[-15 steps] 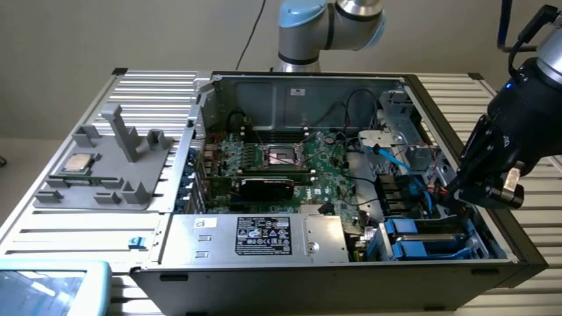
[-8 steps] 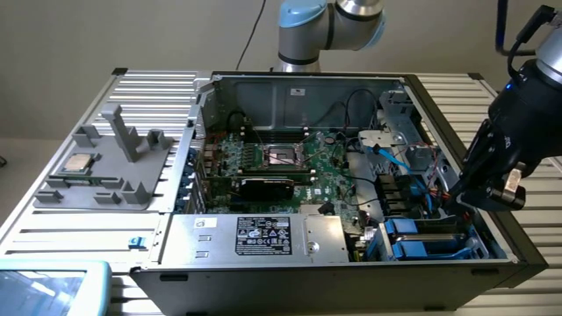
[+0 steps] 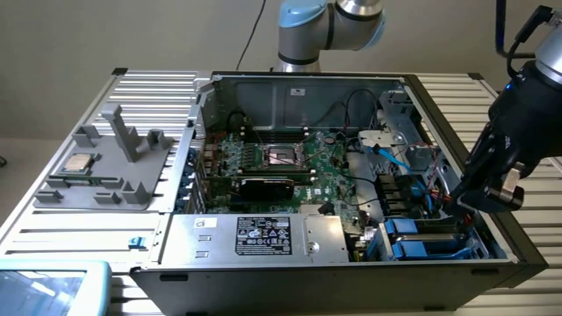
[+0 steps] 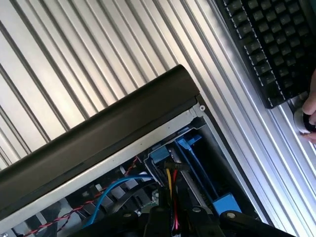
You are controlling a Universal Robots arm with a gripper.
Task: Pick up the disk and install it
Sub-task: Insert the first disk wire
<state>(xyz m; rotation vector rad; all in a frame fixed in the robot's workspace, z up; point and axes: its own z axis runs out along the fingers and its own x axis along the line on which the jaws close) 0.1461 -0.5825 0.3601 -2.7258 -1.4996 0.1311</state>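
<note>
My black gripper hangs over the drive bay in the near corner of the open computer case, at the exterior view's right. It looks nearly shut, most likely with something thin between its fingers. Two blue-fronted drives lie side by side in the bay just below it; I cannot tell which of them is the disk. In the wrist view the blue carrier edges and a blue tab sit under the case's dark rim, with red, yellow and blue cables close to the fingers.
A grey fixture tray with a square processor chip lies at the exterior view's left. The labelled power supply fills the case's near side. A keyboard and a person's hand lie beside the case.
</note>
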